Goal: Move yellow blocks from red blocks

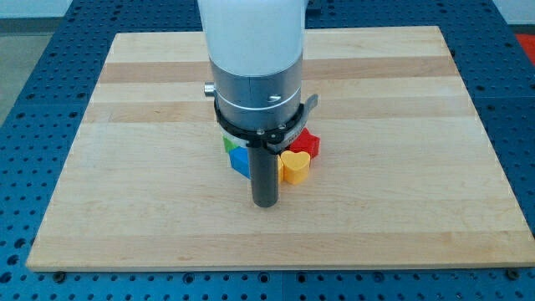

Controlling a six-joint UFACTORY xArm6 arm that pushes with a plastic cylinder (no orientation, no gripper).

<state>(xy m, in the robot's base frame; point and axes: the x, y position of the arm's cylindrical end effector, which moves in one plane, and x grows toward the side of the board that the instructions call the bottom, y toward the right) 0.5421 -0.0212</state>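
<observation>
A yellow heart-shaped block point(294, 166) lies near the board's middle, touching a red block point(308, 142) just above it; the red block's shape is partly hidden by the arm. A blue block point(240, 160) lies left of the rod, with a green block point(228, 144) peeking out above it, both partly hidden. My tip point(266, 202) rests on the board just below and left of the yellow heart, below and right of the blue block. The rod stands between blue and yellow.
The wooden board point(125, 167) lies on a blue perforated table point(33, 84). The arm's white and grey body point(255, 67) covers the board's upper middle and may hide more blocks behind it.
</observation>
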